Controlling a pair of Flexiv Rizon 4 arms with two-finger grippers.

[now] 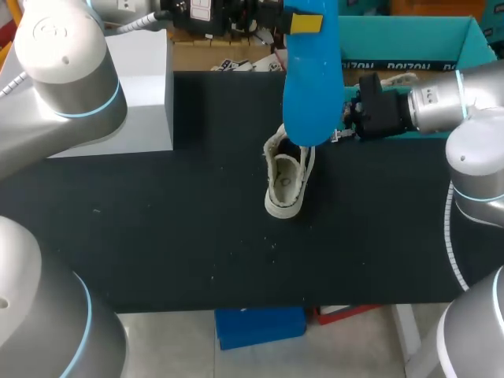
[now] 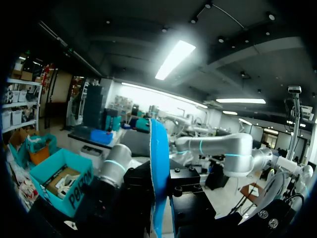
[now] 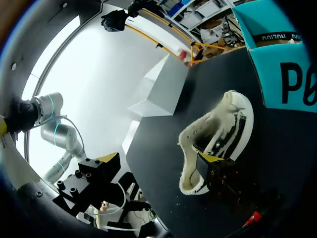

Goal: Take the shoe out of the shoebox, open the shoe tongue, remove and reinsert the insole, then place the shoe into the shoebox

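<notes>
Blue and thin, the insole (image 1: 313, 79) hung edge-on in the left gripper (image 2: 159, 203), with a black finger pressed against each face. That arm was held high above the table (image 1: 157, 236), the insole dangling down from its jaws. The insole looked light and bendy, likely to buckle if pushed from its far end. A pinch near the heel with the toe leading would probably suit reinsertion. Under the insole's lower end, the pale canvas shoe (image 1: 287, 177) rested on the black tabletop. It looked soft-walled and apt to slide unless braced at the collar. The right gripper (image 3: 158, 158) was stretched level across from the side, its jaws spread wide. Both yellow-tipped fingers stood clear of the shoe, so nothing was pinched. Behind that arm stood the teal shoebox (image 1: 409, 39), open.
</notes>
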